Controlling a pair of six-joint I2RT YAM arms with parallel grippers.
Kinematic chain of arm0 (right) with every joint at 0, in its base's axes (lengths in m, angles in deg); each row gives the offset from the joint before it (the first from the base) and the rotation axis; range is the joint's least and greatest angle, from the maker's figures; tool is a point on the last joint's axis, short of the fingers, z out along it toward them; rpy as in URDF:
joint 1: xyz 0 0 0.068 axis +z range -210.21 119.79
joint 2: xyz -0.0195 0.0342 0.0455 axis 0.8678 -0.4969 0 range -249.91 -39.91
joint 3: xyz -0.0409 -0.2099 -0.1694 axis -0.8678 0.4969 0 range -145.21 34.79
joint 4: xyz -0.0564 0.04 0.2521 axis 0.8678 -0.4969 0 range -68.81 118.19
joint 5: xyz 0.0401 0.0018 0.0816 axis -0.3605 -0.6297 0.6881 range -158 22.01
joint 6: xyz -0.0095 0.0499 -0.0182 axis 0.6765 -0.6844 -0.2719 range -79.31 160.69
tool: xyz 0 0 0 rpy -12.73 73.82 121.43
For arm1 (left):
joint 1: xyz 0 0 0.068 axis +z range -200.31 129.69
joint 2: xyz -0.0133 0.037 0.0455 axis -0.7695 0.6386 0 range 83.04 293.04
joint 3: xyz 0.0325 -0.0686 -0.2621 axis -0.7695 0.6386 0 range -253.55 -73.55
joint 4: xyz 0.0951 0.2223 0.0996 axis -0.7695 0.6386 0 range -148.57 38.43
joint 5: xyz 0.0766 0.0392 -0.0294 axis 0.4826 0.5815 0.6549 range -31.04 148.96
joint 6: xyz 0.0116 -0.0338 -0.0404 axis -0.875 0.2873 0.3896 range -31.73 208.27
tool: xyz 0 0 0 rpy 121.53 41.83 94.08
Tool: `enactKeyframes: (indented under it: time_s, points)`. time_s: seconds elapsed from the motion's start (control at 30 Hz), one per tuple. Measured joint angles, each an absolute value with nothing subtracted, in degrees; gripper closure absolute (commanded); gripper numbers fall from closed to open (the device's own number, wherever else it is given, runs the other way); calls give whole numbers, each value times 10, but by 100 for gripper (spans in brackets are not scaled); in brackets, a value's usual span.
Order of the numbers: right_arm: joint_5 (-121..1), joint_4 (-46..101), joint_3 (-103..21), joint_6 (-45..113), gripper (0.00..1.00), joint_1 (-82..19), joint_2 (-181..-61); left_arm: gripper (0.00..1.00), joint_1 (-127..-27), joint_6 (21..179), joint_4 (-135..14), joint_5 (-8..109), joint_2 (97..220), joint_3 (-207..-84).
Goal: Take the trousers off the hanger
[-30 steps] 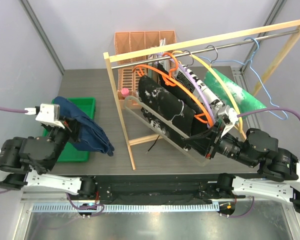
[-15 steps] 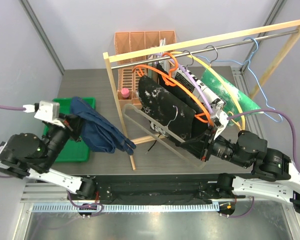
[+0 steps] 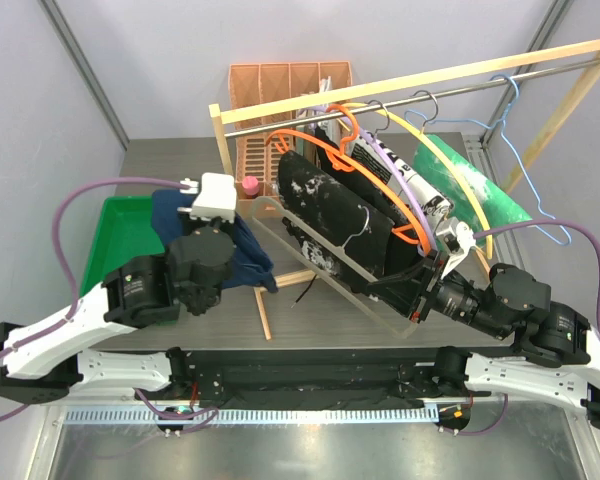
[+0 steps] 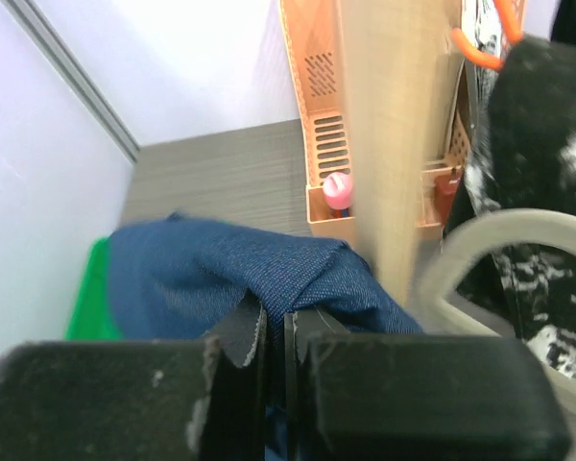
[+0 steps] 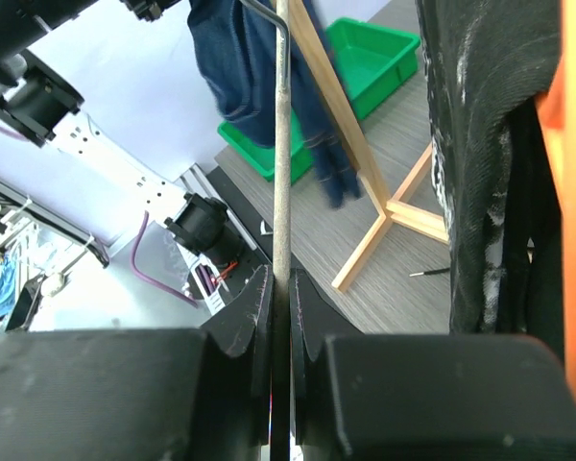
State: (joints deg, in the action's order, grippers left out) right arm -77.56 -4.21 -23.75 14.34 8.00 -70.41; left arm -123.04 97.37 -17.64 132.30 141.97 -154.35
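Note:
My left gripper (image 3: 230, 240) is shut on the navy blue trousers (image 3: 252, 262), which hang from it beside the wooden rack's left post (image 3: 242, 235). In the left wrist view the cloth (image 4: 230, 279) bunches over the closed jaws of this gripper (image 4: 274, 327). The black white-speckled trousers (image 3: 330, 205) hang on an orange hanger (image 3: 280, 240) on the rack. They also show in the left wrist view (image 4: 547, 144) and the right wrist view (image 5: 490, 144). My right gripper (image 3: 425, 285) is shut on the pale hanger's thin bar (image 5: 278, 144), which runs between its jaws (image 5: 280, 288).
A green bin (image 3: 120, 235) lies at the left. An orange organiser (image 3: 285, 85) with a pink-capped bottle (image 3: 248, 186) stands behind the rack. Orange (image 3: 325, 150), purple, yellow and blue hangers, a plain black garment and a lettered cloth (image 3: 420, 195) hang on the rail.
My left arm has swung right, carrying the navy trousers from above the green bin to the rack's left post. The right gripper has stayed on the hanger bar.

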Motion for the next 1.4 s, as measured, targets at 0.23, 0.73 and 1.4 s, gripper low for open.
enactKeyframes:
  time_s: [0.23,0.73,1.4]
  points:
    - [-781,-33,-222,141,99,80,-688,100,-1143,1036,-165,1267,1361,-1530]
    - [-775,-20,-182,121,99,80,-651,100,-626,1097,-127,903,1453,-1502]
    - [-755,-48,-197,88,99,80,-637,100,-563,1093,-25,926,1414,-1709]
